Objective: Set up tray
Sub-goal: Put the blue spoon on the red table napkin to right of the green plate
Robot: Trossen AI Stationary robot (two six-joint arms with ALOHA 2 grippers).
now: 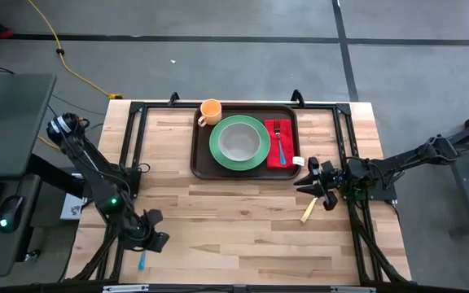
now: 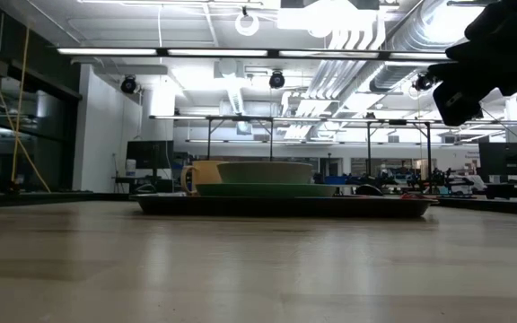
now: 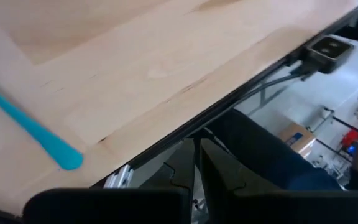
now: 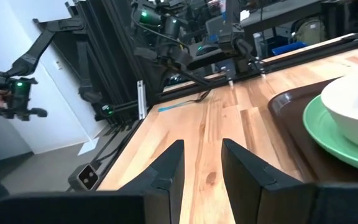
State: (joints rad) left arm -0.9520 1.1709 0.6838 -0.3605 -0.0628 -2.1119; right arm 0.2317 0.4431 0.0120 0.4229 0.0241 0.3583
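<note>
The dark brown tray (image 1: 202,159) lies at the table's far middle. On it are a green plate (image 1: 218,150) with a pale bowl (image 1: 238,141), a yellow cup (image 1: 210,111) and a red napkin (image 1: 272,155) with a blue fork (image 1: 279,145). My left gripper (image 1: 153,240) (image 3: 197,146) is slightly open and holds nothing. It hovers at the near left corner, beside a blue utensil (image 1: 142,260) (image 3: 30,127) that lies flat on the wood. My right gripper (image 1: 312,181) (image 4: 202,152) stands open and empty, right of the tray, pointing across the table.
A cream utensil (image 1: 308,212) lies on the table just nearer than my right gripper. A small white thing (image 1: 297,161) sits at the tray's near right corner. Black frame rails (image 1: 133,155) run along both sides. The near middle of the wooden table (image 1: 234,228) is bare.
</note>
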